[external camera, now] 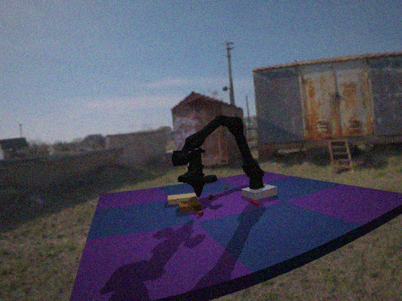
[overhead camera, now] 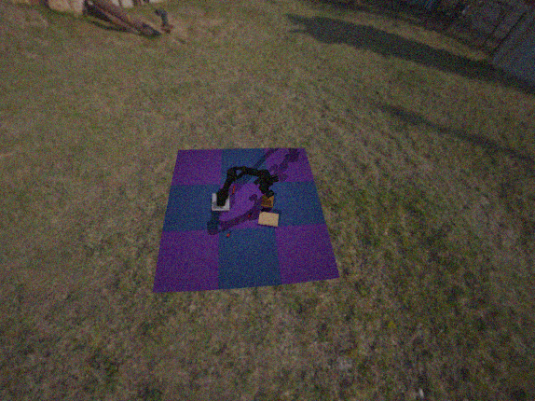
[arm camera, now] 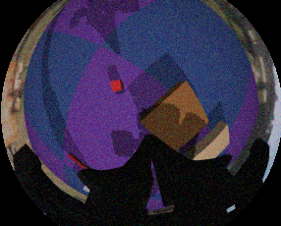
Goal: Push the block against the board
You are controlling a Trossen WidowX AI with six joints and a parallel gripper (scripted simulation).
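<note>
One gripper — two blocks — one arm.

The purple-and-blue checkered tabletop is carrying an orange-brown square block, with a pale board lying near it, a narrow gap separating them. A white base is sitting well apart from both, and small red pieces are lying scattered around.
</note>
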